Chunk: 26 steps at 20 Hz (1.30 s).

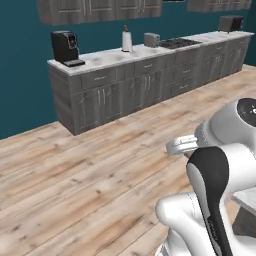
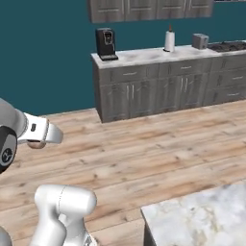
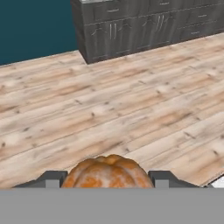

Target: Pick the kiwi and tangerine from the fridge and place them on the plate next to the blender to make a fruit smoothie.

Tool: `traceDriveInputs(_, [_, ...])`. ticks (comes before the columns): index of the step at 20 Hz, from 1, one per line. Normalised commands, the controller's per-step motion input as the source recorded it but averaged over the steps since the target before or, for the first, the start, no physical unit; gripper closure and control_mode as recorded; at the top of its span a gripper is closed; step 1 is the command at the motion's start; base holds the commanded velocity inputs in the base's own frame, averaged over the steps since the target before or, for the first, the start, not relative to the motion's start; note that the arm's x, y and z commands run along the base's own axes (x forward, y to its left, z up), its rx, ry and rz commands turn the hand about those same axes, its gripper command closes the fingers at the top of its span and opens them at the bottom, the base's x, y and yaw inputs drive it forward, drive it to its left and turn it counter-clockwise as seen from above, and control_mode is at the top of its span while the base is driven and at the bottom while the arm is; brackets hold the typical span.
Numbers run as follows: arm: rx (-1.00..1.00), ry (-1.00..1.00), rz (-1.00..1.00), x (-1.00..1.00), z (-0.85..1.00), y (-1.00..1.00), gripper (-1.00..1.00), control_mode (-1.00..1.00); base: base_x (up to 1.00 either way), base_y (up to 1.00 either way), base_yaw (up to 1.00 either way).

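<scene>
You are carrying the tangerine (image 3: 108,171), pinched between the gripper (image 3: 107,177) fingers, above wood floor facing the coffee machine (image 1: 65,47) counter. Next, find the blender's plate.

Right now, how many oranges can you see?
1. One orange-brown fruit, the tangerine, sits between the gripper's two dark finger tips at the bottom of the hand view, above the wooden floor. The views face away from any fridge, so more fruit may be hidden.
</scene>
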Motion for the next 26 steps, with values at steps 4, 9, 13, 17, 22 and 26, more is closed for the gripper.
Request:
traceDriveInputs(4, [0.0,0.0,0.0,0.0,0.0,0.0,1.0,1.0,1.0,0.45,-0.48])
traceDriveInputs(9, [0.0,0.0,0.0,0.0,0.0,0.0,1.0,1.0,1.0,0.39,-0.53])
traceDriveInputs(13, [0.0,0.0,0.0,0.0,0.0,0.0,1.0,1.0,0.92,0.06,-0.57])
traceDriveInputs(17, [0.0,0.0,0.0,0.0,0.0,0.0,1.0,1.0,0.9,0.0,-0.59])
traceDriveInputs(22, [0.0,0.0,0.0,0.0,0.0,0.0,1.0,1.0,1.0,-0.09,-0.47])
traceDriveInputs(26, [0.0,0.0,0.0,0.0,0.0,0.0,1.0,1.0,1.0,0.0,-0.3])
